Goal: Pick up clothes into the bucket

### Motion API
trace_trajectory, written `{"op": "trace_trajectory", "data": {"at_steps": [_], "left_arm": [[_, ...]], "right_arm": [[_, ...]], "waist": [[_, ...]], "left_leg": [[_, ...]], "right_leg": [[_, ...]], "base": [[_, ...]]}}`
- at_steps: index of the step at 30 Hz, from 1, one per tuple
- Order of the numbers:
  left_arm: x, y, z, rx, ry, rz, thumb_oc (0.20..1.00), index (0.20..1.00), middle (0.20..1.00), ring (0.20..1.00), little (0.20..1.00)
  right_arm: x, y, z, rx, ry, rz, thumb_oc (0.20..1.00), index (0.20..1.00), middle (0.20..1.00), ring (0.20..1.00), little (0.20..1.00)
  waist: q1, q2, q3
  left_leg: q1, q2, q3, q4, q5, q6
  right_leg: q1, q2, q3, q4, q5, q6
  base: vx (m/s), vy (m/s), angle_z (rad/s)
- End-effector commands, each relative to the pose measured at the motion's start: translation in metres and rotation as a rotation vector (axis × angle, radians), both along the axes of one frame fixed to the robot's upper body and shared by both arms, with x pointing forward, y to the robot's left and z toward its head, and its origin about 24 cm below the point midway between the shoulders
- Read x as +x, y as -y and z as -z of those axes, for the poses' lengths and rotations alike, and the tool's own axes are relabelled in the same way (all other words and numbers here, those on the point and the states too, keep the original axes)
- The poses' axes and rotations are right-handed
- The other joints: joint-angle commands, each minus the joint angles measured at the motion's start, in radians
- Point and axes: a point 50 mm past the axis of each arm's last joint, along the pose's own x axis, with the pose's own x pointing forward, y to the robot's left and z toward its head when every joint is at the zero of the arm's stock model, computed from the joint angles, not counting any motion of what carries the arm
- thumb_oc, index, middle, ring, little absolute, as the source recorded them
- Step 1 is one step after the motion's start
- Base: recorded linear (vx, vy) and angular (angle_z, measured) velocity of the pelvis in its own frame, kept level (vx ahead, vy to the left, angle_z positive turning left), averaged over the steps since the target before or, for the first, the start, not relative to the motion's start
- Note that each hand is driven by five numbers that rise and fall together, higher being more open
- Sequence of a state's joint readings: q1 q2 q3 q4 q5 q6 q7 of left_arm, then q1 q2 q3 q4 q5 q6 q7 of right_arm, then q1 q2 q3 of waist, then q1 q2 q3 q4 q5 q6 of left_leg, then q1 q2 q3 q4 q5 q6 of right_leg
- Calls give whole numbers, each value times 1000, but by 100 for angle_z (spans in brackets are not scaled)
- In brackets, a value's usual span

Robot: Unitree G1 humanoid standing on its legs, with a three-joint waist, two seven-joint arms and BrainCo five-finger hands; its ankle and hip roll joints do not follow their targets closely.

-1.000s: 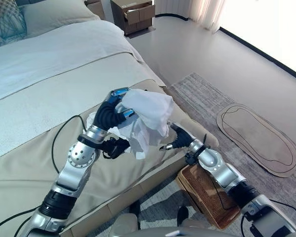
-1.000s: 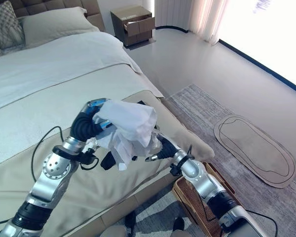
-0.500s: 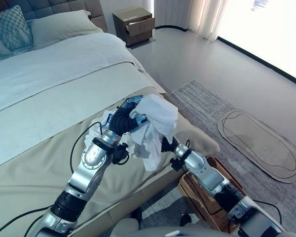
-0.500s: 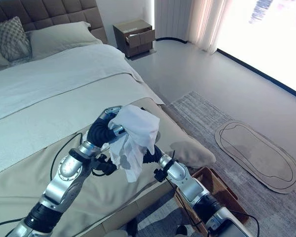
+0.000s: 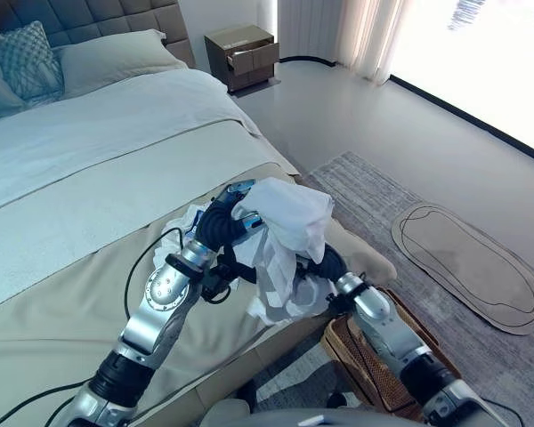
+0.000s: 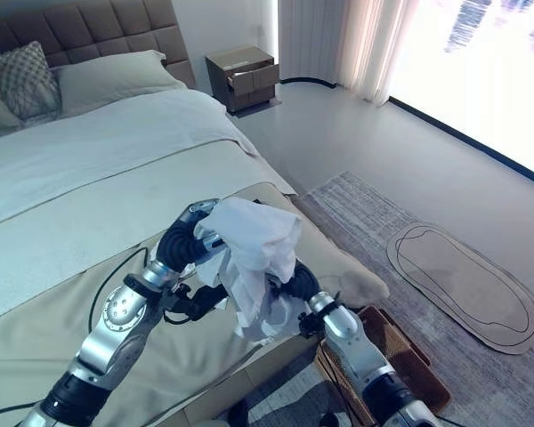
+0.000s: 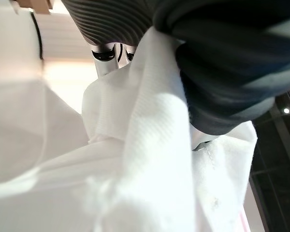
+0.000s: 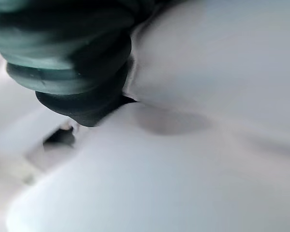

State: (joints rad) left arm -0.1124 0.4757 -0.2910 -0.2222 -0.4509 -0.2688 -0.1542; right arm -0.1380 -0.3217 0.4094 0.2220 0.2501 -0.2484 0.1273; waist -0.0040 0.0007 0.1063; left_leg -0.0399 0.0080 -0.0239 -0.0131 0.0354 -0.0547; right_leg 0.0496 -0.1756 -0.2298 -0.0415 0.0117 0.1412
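Observation:
A white cloth (image 5: 285, 231) hangs in the air over the bed's foot edge, bunched over my left hand (image 5: 219, 224), which is curled into its top. In the left wrist view the cloth (image 7: 135, 183) lies right against the dark cover. My right hand (image 5: 331, 265) reaches up from the lower right and presses into the cloth's hanging part, which hides its fingers. The brown wicker basket (image 5: 360, 351) stands on the floor just below the right forearm, beside the bed. A second white garment (image 5: 183, 224) lies crumpled on the beige bed cover (image 5: 80, 294) behind the left hand.
The bed takes up the left half, with pillows (image 5: 22, 58) at its head. A grey rug (image 5: 383, 191) with an oval mat (image 5: 467, 253) lies to the right of the bed. A nightstand (image 5: 242, 55) with an open drawer stands far back.
The right hand has moved from beside the cloth into its hanging folds. The left hand still holds the cloth up. The camera has tilted up a little.

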Motion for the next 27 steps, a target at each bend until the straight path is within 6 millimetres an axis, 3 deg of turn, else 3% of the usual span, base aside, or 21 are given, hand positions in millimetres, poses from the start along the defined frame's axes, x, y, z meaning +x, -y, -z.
{"op": "trace_trajectory", "data": {"at_steps": [1,2,3,4,5,6,7,9,10,11,12,18,24,27], "left_arm": [[1,-21,-29,-59,163,-122,200,200,200,200,200],[1,-25,-25,-55,151,-153,200,200,200,200,200],[0,-31,-17,-39,137,-206,200,200,200,200,200],[0,-31,-17,-39,137,-206,200,200,200,200,200],[1,-43,-5,-26,70,-273,200,200,200,200,200],[-1,-43,-1,-39,75,-299,200,200,200,200,200],[-1,-42,-1,-41,74,-297,200,200,200,200,200],[2,-49,21,1,-2,-351,200,200,200,200,200],[4,-49,39,52,-71,-351,536,536,536,536,536],[6,-49,44,70,-89,-348,862,862,862,862,862],[7,-50,54,115,-126,-352,1000,1000,1000,1000,1000],[4,-57,84,265,-228,-370,1000,1000,1000,1000,1000],[-1,-58,95,267,-276,-355,1000,1000,1000,1000,1000],[-7,-63,101,227,-315,-357,1000,1000,1000,1000,1000]], "right_arm": [[2,5,-30,168,105,61,200,200,200,200,200],[2,9,-32,183,113,82,200,200,200,200,200],[6,31,-30,32,169,172,200,200,200,200,200],[6,31,-30,32,169,172,200,200,200,200,200],[2,47,-11,84,29,272,200,200,200,200,200],[0,54,-36,89,167,249,200,200,200,200,200],[-1,55,-36,88,167,250,200,200,200,200,200],[0,76,-35,133,192,402,200,200,200,200,200],[0,79,-34,164,194,435,200,200,200,200,200],[-1,80,-34,197,190,445,200,200,200,200,200],[-1,85,-32,237,181,474,200,200,200,200,200],[-3,113,-38,251,215,594,200,200,200,200,200],[-9,140,-42,205,250,713,200,200,200,200,200],[-15,164,-43,162,262,820,200,200,200,200,200]], "waist": [[-4,-40,-37],[-4,-41,-36],[0,-40,-37],[0,-40,-38],[-2,-49,-38],[-3,-48,-38],[-1,-46,-38],[-8,-48,-36],[-11,-46,-38],[-13,-45,-39],[-14,-44,-40],[-27,-45,-48],[-33,-49,-51],[-37,-52,-49]], "left_leg": [[13,40,16,47,-79,3],[12,39,16,47,-79,4],[14,40,15,46,-80,4],[13,40,15,46,-79,4],[12,42,18,46,-77,0],[11,41,16,46,-77,4],[12,41,16,46,-78,4],[10,43,17,48,-78,3],[10,43,18,48,-79,3],[11,43,19,48,-79,3],[12,44,20,47,-80,4],[19,46,27,43,-84,4],[22,46,28,41,-85,5],[20,46,29,42,-86,6]], "right_leg": [[-59,-64,0,16,84,40],[-60,-64,1,16,85,40],[-57,-63,0,15,83,40],[-58,-63,0,15,83,40],[-61,-61,3,14,84,40],[-63,-61,4,15,84,40],[-62,-61,4,15,83,40],[-64,-60,5,18,82,42],[-64,-59,7,18,82,43],[-63,-60,7,18,82,43],[-63,-59,9,18,81,43],[-66,-55,18,18,80,43],[-69,-51,24,22,79,43],[-72,-49,30,21,79,43]], "base": [[0,0,0],[6,1,-5],[7,-2,-8],[5,-17,-6],[1,-13,-4],[0,0,0],[9,-6,-4],[0,0,0],[0,0,0],[12,0,-4],[0,0,0],[1,0,-1],[5,-4,-3],[0,0,0]]}}
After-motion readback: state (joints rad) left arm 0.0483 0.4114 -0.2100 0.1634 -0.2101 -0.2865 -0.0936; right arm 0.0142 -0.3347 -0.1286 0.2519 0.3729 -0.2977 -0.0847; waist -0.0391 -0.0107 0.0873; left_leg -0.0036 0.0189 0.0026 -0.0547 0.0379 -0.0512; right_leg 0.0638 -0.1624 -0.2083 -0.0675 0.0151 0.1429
